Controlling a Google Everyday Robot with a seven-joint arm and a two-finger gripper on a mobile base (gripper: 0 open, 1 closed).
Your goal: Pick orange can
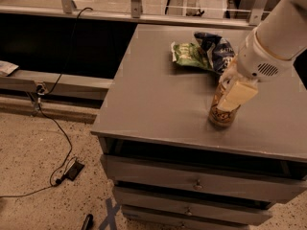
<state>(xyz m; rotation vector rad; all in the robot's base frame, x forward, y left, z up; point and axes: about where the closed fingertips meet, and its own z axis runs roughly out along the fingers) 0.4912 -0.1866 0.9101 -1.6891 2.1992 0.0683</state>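
The orange can (222, 116) is upright just above the right part of the grey table top (158, 104), near its front edge. My gripper (229, 97) comes down from the upper right on a white arm and sits right at the can. Its cream-coloured part covers the can's upper half and top, so only the lower body with its pale lettering shows. The can's base is just off the table.
A green snack bag (187, 54) and a dark blue chip bag (217, 49) lie just behind the can. The table has drawers (192, 182) below its front edge. A black cable (57, 143) trails on the speckled floor to the left. A metal railing runs behind.
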